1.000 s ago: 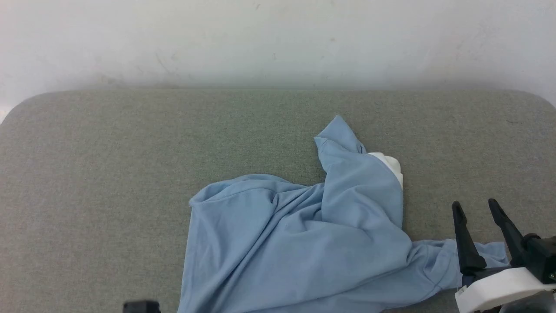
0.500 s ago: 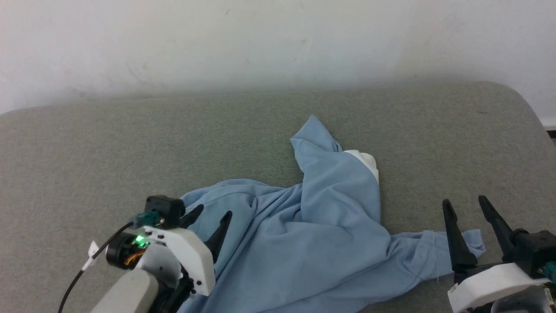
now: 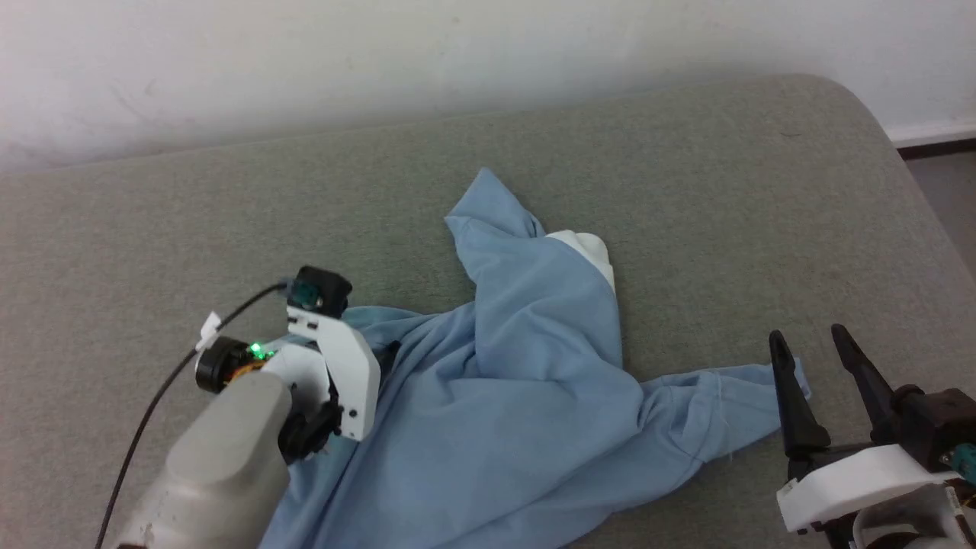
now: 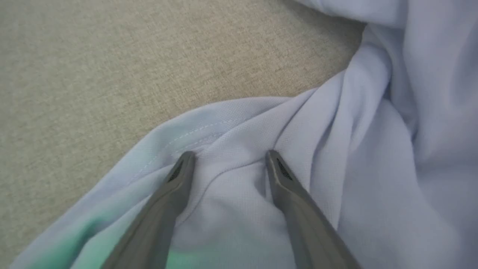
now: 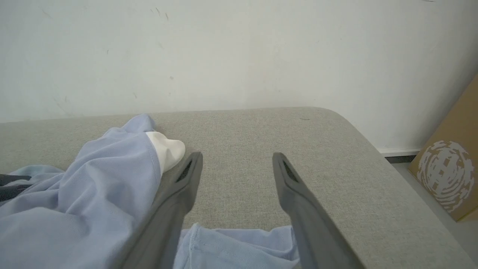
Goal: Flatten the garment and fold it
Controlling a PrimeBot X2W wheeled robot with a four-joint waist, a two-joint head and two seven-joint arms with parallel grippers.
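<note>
As it lies crumpled on the grey fabric-covered table (image 3: 686,168), the light blue soft short-sleeved shirt (image 3: 534,381) shows its white collar (image 3: 593,250) on the far side. Left gripper (image 4: 228,157): fingers spread apart, tips resting on the shirt's stitched left edge, cloth not pinched. Right gripper (image 3: 806,334): fingers apart, empty, standing over the shirt's right end.

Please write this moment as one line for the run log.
shirt: crumpled on grey pad, unfolded | left tool: open, at shirt's hem | right tool: open, over a shirt corner, empty
</note>
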